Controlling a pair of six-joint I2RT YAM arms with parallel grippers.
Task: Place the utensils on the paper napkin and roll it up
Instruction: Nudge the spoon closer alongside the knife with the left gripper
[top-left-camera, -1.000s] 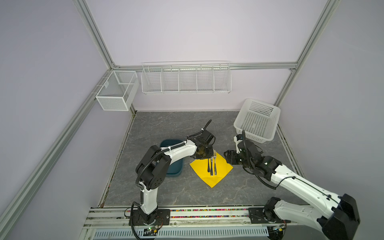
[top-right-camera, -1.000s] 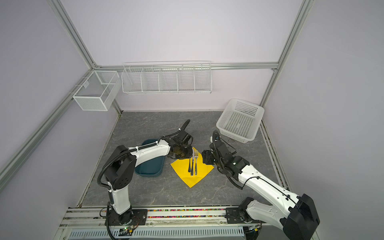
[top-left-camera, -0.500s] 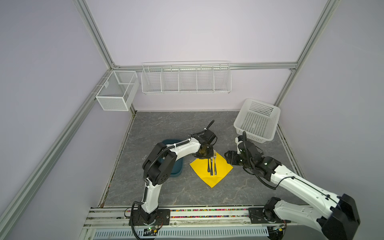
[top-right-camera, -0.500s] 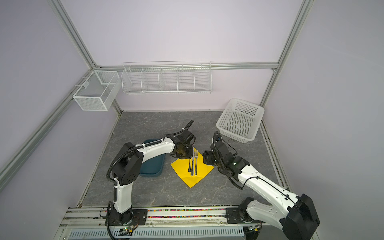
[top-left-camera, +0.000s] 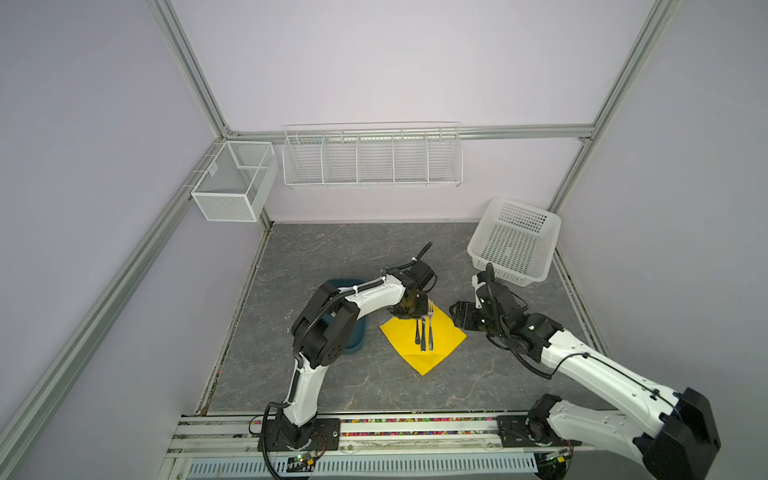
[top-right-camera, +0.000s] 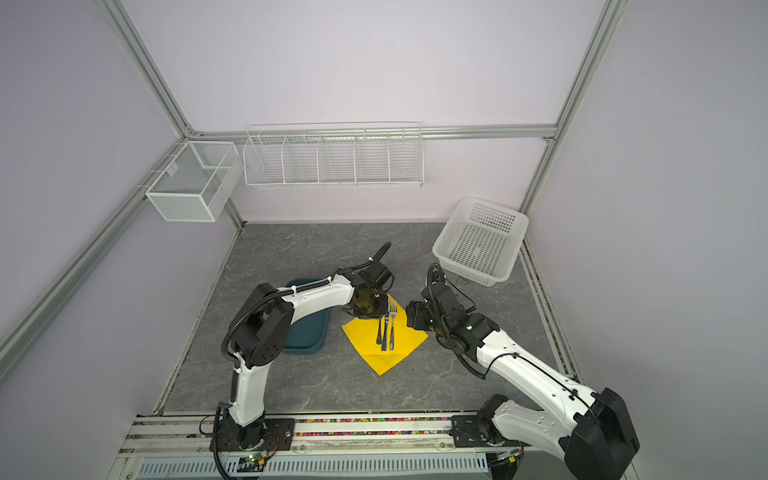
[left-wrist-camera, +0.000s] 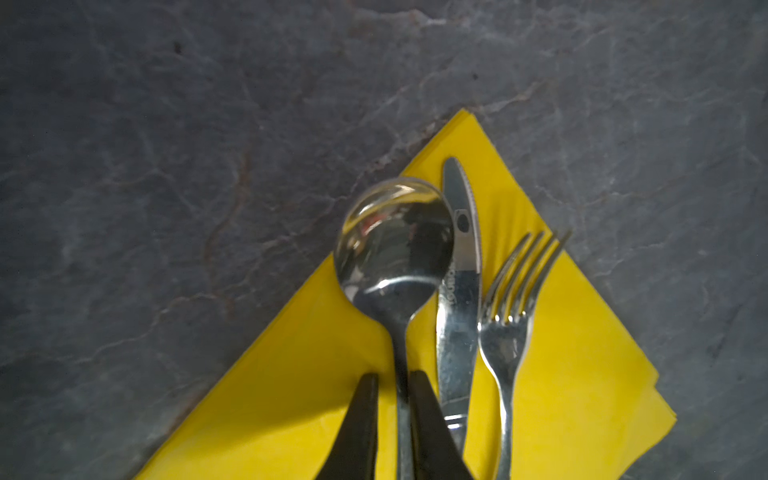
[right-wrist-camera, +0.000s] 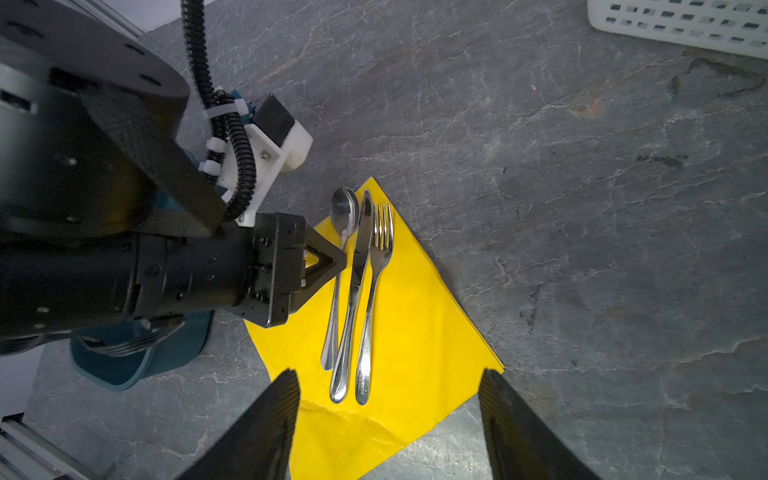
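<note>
Napkin (top-left-camera: 446, 338) on grey tbl (top-left-camera: 332, 257), lilac walls (top-left-camera: 395, 62).

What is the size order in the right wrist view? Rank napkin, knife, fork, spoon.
1. napkin, by far largest.
2. knife and fork: too alike to rank.
3. spoon, slightly shorter.

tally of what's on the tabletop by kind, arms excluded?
Utensils: 3 (spoon, knife, fork)
Yellow napkin: 1
Teal tray: 1
White basket: 1
Total: 6
</note>
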